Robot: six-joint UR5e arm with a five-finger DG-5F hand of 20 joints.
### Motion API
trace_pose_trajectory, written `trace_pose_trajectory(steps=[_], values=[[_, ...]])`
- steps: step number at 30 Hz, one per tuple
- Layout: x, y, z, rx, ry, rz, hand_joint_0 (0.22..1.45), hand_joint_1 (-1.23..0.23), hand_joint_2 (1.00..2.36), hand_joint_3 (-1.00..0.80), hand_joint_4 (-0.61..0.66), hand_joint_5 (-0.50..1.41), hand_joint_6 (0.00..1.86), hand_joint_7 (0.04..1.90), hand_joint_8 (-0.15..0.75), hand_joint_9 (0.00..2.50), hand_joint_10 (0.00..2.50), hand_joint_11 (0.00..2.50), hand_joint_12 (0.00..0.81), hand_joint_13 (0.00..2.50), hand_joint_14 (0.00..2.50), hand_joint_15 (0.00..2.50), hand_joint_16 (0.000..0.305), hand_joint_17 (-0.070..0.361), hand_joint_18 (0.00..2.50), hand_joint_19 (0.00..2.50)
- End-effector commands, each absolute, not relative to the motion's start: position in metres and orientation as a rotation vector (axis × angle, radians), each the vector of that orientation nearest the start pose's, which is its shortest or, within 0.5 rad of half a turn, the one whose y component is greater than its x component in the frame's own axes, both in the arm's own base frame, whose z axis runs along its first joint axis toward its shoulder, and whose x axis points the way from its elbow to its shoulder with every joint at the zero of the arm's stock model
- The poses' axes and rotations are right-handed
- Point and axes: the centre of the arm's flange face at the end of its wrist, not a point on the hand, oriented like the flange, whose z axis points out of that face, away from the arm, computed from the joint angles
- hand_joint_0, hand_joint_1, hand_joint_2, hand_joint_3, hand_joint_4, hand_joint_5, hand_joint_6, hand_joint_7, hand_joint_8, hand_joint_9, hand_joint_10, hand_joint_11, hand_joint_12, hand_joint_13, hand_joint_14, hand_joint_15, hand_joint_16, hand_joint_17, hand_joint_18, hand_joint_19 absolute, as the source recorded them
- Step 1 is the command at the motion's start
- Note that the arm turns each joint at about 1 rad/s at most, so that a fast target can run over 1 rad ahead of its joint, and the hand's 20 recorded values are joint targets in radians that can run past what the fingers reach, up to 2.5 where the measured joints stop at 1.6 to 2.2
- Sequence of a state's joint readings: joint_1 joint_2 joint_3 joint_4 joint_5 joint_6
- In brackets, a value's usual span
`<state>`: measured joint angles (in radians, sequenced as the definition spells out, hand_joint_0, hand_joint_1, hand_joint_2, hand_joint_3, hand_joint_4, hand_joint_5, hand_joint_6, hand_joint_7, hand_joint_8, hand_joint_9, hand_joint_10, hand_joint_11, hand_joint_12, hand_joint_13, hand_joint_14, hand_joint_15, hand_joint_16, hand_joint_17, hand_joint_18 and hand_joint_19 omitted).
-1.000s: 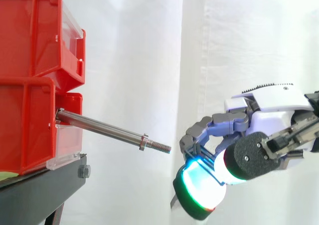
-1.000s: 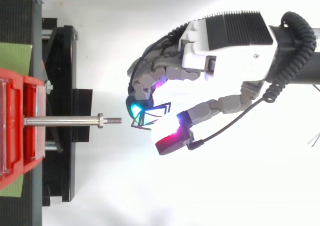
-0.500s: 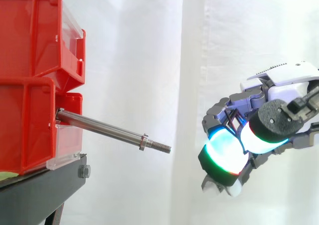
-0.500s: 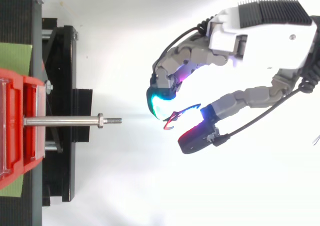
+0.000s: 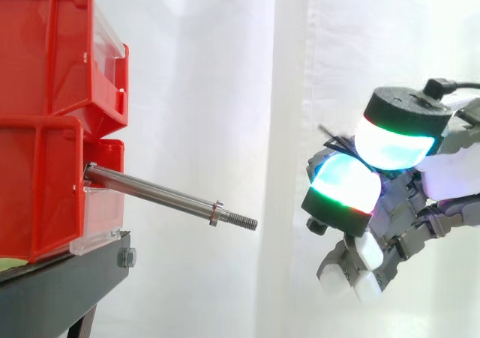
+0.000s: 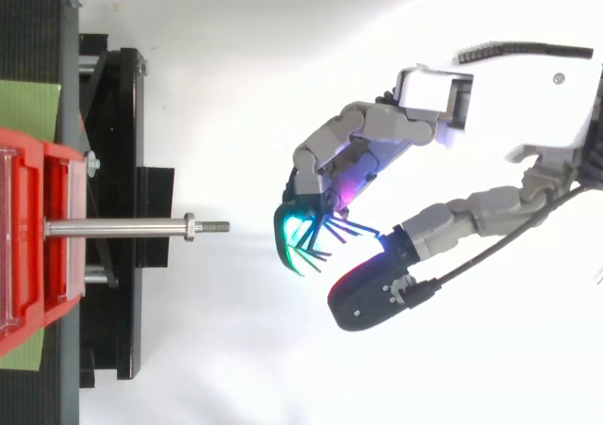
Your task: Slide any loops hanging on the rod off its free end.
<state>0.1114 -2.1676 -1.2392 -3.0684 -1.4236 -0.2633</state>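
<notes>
The steel rod [image 5: 161,194] sticks out to the right from the lower red bin [image 5: 37,192], sloping slightly down, with a nut [image 5: 216,213] near its threaded free end. Its shaft [image 6: 122,227] is bare. To the right of the free end, clear of it by a gap, my hand [image 6: 499,114] is curled, and thin black loops [image 6: 330,233] are pinched between a glowing cyan fingertip [image 6: 300,241] and the thumb. In the side view the glowing pads sit higher than the rod's tip, and a black strand [image 5: 335,138] pokes out above the pads.
Two red bins, the upper bin [image 5: 45,53] above the lower one, stand on a black stand [image 5: 67,293] at the left. A green strip [image 6: 28,109] lies beside the bins. A white curtain [image 5: 225,68] hangs behind.
The hand has drawn back to the right from the rod's tip and rolled over, carrying the black loops with it. The rod has stayed still.
</notes>
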Motion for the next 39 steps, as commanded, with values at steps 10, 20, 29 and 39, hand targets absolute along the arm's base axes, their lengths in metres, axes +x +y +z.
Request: trace_pose_trajectory(steps=[10, 20, 29, 39], values=[[0.711, -0.066, 0.304, 1.177, 1.43, 0.938, 0.67, -0.78, 1.0, -0.49, 0.1, -0.19, 0.93, 0.89, 0.239, 0.77, 0.02, 0.55, 0.36, 0.63, 0.02, 0.36, 0.049, 0.109, 0.53, 0.38], [0.709, -0.066, 0.31, 1.205, 1.447, 0.934, 0.59, -0.54, 1.0, -0.44, 0.11, -0.14, 0.91, 1.02, 0.253, 0.9, 0.02, 0.55, 0.361, 0.68, 0.02, 0.39, 0.048, 0.109, 0.57, 0.42], [0.709, -0.066, 0.31, 1.211, 1.447, 0.936, 0.63, -0.8, 1.02, -0.25, 0.06, -0.18, 0.93, 0.95, 0.245, 0.78, 0.02, 0.57, 0.367, 0.64, 0.02, 0.39, 0.051, 0.114, 0.54, 0.41], [0.709, -0.066, 0.31, 1.219, 1.445, 0.942, 0.63, -0.78, 1.0, -0.5, 0.11, -0.16, 0.92, 0.95, 0.24, 0.86, 0.02, 0.56, 0.351, 0.67, 0.02, 0.38, 0.049, 0.11, 0.59, 0.41]])
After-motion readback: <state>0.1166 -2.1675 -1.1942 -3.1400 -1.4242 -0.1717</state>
